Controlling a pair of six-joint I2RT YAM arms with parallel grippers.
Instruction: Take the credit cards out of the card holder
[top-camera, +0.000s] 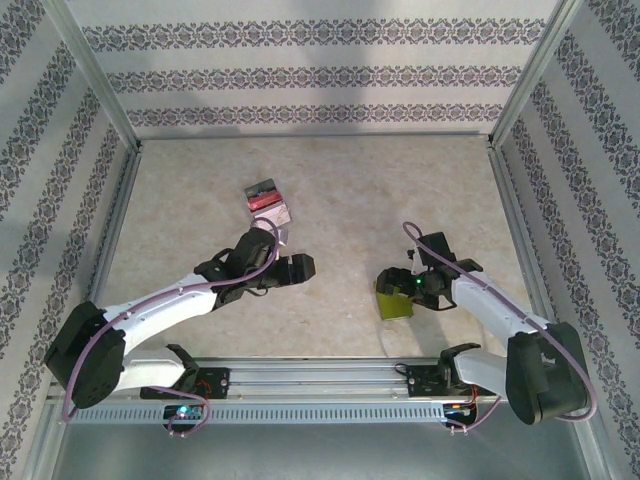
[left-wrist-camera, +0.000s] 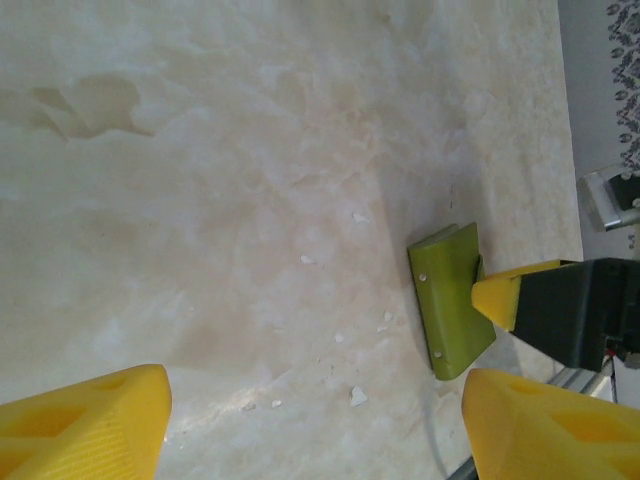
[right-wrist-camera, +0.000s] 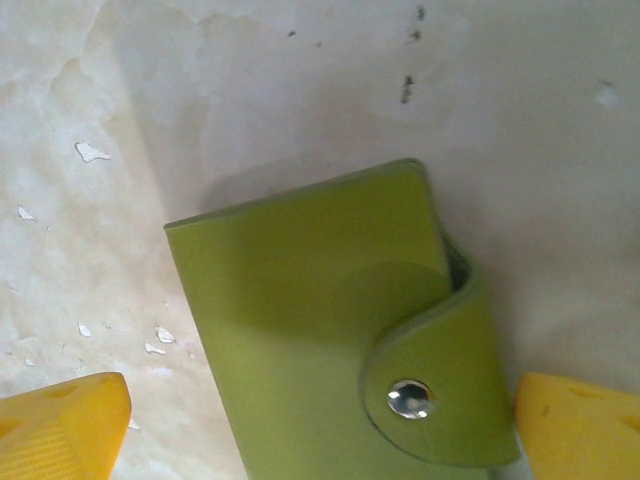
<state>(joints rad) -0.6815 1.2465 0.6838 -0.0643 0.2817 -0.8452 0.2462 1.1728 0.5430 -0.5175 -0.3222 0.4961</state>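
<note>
right gripper (right-wrist-camera: 320, 415) hovers open astride the snapped-shut card holder (right-wrist-camera: 290, 300) at lower centre — best to close on its side edges, sparing the flap (right-wrist-camera: 445, 350); left gripper (left-wrist-camera: 315, 400) open, empty.

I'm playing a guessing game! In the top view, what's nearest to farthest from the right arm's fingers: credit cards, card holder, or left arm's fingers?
1. The card holder, close beside the right arm's fingers.
2. The left arm's fingers, off to the left.
3. The credit cards, farther back on the left.
</note>
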